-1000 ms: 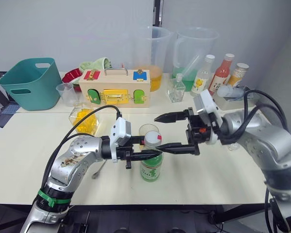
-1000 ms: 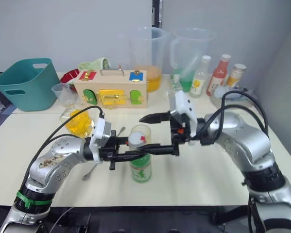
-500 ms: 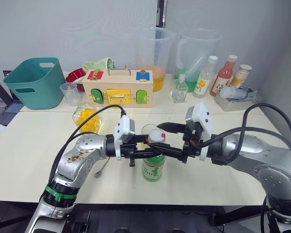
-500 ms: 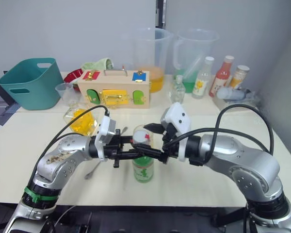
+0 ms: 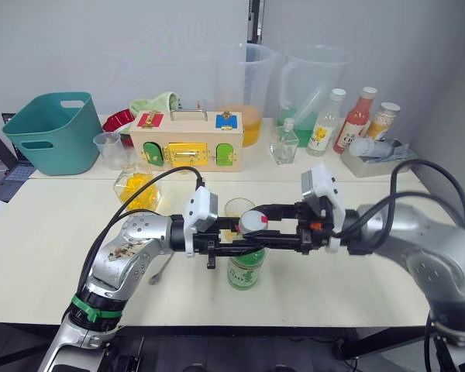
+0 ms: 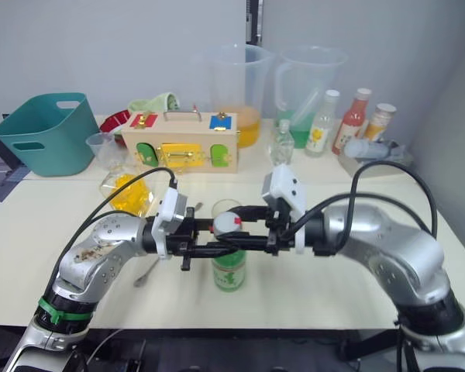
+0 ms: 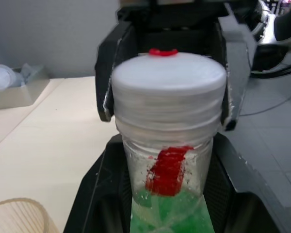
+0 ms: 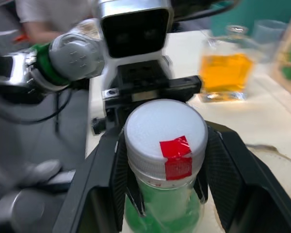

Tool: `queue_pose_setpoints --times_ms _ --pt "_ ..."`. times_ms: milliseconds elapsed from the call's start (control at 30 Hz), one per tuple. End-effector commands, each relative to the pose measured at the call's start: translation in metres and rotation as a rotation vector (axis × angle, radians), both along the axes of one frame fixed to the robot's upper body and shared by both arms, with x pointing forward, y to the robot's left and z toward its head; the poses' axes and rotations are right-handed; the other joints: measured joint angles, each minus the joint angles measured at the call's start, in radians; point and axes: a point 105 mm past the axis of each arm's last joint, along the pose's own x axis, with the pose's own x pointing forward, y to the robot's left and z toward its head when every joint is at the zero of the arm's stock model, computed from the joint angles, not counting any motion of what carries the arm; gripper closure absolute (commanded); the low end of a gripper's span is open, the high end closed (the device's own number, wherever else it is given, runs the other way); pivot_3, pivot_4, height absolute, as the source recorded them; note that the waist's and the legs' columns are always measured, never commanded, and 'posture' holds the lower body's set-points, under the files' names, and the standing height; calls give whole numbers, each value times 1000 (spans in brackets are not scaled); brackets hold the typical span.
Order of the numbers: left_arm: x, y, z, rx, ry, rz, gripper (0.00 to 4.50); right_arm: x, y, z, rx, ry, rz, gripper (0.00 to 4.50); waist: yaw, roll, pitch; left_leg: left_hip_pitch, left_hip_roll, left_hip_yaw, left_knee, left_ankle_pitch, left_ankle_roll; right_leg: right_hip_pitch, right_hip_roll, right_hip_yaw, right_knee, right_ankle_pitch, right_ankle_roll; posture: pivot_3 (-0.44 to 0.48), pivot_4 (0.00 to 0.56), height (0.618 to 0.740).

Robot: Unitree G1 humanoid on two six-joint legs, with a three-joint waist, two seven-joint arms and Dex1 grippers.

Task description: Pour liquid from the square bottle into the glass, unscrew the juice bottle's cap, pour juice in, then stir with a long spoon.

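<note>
— Which step is this?

— Unscrewing, by my reading. The juice bottle [image 5: 243,266] stands upright on the surface [image 5: 46,248], and both arms meet at its top. The left gripper [image 5: 244,249] has its fingers clamped on the neck, just under the cap [image 5: 256,221]. The right gripper [image 5: 257,229] comes in from the opposite side, its two fingers set either side of the cap; the right wrist view shows the pads [image 8: 117,165] pressed against the ribbed edge, so I'd call it gripped.

— And the glass?

— The glass [image 5: 237,209] is just behind the fingers, beyond the bottle, upright and seemingly holding some pale yellow. The square bottle [image 5: 136,190] sits further back, on the left arm's side, well apart from both grippers, with yellow liquid inside. The first pour looks done.

— What next?

— A red tape strip [image 8: 176,154] runs from the cap's top down its side. The right wrist must turn the cap while the left holds the neck firm; any slip there and the bottle spins along.
</note>
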Motion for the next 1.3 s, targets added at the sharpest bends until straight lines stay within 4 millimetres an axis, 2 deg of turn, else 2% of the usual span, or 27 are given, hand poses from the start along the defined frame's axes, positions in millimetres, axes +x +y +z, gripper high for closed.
queue_pose_setpoints --times_ms 33,167,267,400,467,633,800,1000,1100,1300 --pt "-1 1 -2 15 3 26 3028 -4 5 -1 -79 -36 283 2775 -2 0 0 0 0 0 0 0 0 0 0 0 0 0 0 0 150 740" --pt "-6 1 -4 28 -3 27 3028 17 19 3 -99 -76 431 2775 -8 0 0 1 1 0 0 0 0 0 0 0 1 0 0 0 150 740" --pt "-11 2 -6 42 -1 20 3028 29 28 6 -136 -96 465 2775 -8 0 0 0 1 -1 0 0 0 -1 0 0 2 0 0 0 150 740" --pt "-11 3 -6 47 -2 28 3028 33 29 15 -156 -83 479 2775 -9 0 0 2 2 -1 0 1 -2 -1 -1 0 3 0 0 0 150 740" --pt "-11 3 -5 46 -3 31 3028 32 25 22 -156 -43 476 1704 -8 0 0 1 2 -1 -1 1 -2 -2 -1 0 3 0 0 0 150 740" --pt "-12 1 -4 35 13 24 3028 16 10 40 -101 26 484 57 -1 0 0 0 1 -2 -1 0 -1 -4 -2 0 3 0 0 0 150 740" --pt "-10 -1 -2 28 13 20 3028 10 2 49 19 -61 322 19 6 0 0 -3 1 -3 -2 -1 -1 -5 -3 -1 2 0 0 0 150 740" --pt "-3 -3 -2 16 28 6 3028 -2 4 35 80 -101 59 19 11 0 0 -4 0 -2 -1 -1 -1 -5 -4 -1 2 1 0 0 150 740" --pt "1 -7 -4 15 37 -12 3028 -15 6 22 88 -88 -53 19 18 0 0 -3 0 -2 -1 -1 -1 -4 -4 -1 2 1 0 0 150 740" --pt "1 -12 -3 7 42 -53 3028 -15 3 20 126 -81 -250 19 24 0 0 -3 -1 -2 1 -1 0 -2 -4 0 1 1 2 0 150 740"
